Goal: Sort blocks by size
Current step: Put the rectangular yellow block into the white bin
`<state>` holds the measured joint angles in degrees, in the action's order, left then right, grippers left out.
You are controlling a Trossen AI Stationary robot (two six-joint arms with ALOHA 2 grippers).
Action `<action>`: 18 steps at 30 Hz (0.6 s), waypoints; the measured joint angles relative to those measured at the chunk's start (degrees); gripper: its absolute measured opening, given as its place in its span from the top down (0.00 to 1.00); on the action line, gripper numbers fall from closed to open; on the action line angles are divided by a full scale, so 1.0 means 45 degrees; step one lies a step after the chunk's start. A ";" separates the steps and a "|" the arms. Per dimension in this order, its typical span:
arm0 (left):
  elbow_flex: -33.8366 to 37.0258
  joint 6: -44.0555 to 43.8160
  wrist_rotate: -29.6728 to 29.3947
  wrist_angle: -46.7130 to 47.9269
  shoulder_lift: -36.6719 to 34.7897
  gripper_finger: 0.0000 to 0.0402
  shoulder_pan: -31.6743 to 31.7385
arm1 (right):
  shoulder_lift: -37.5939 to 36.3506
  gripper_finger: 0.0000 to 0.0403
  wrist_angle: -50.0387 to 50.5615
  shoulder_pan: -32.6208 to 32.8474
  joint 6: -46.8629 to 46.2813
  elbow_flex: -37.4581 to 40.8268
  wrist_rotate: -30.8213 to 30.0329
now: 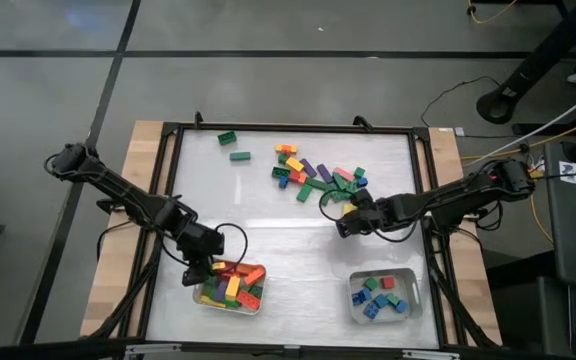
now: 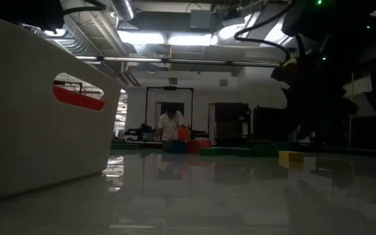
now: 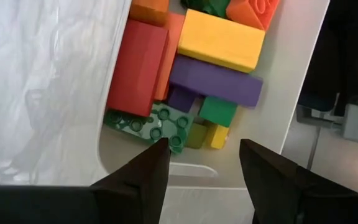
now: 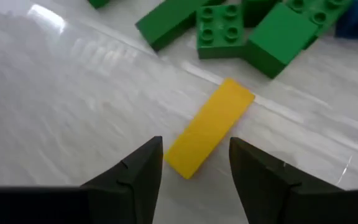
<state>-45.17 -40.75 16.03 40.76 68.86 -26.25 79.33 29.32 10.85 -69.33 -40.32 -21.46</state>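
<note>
— Where the light falls, what is the table (image 1: 298,250) like?

— Pale, glossy and streaked, set in a dark frame over bare wood; from table height it mirrors the ceiling lights; the room behind is dim, with ducts overhead, and a person (image 2: 170,125) bends over something far back.

— And the left claw (image 1: 200,272)?

— It hangs over the near-left tray (image 1: 258,308), a pale smooth bin with rounded corners; its two dark, wedge-shaped fingers (image 3: 143,180) stand apart with nothing between them; below the gap lie the tray's wall and a green studded plate (image 3: 157,124). Beside that sit long blocks: a red one (image 3: 138,67), a yellow one (image 3: 227,40), a purple one (image 3: 216,81), all matte plastic with square edges.

— The right claw (image 1: 345,224)?

— Low over the table, just near the edge of the loose pile (image 1: 318,175); its fingers (image 4: 135,180) are spread as well and grip nothing; a long yellow block (image 4: 209,127), smooth face up, lies slantwise on the table with one end reaching into the gap; I cannot tell whether the tips touch it.

— Anything else?

— Green studded blocks (image 4: 219,30) just past it; two green ones (image 1: 233,146) lie apart toward the far-left corner; the near-right tray (image 1: 415,312) holds short squarish pieces, mostly blue, green and red.
</note>
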 joint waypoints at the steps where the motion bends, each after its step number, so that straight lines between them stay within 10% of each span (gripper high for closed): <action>1: 0.0000 0.0000 -0.0007 -0.0025 0.0000 0.55 -0.0003 | 0.0069 0.54 -0.0004 0.0000 -0.0214 0.0000 -0.0007; 18: 0.0000 0.0049 -0.0034 -0.0864 0.0000 0.55 0.0002 | 0.2479 0.54 -0.0885 0.0000 -0.1236 -0.0039 -0.0545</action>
<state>-45.17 -40.53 15.88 36.87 68.86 -26.24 90.49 25.34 10.85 -74.89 -40.49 -23.92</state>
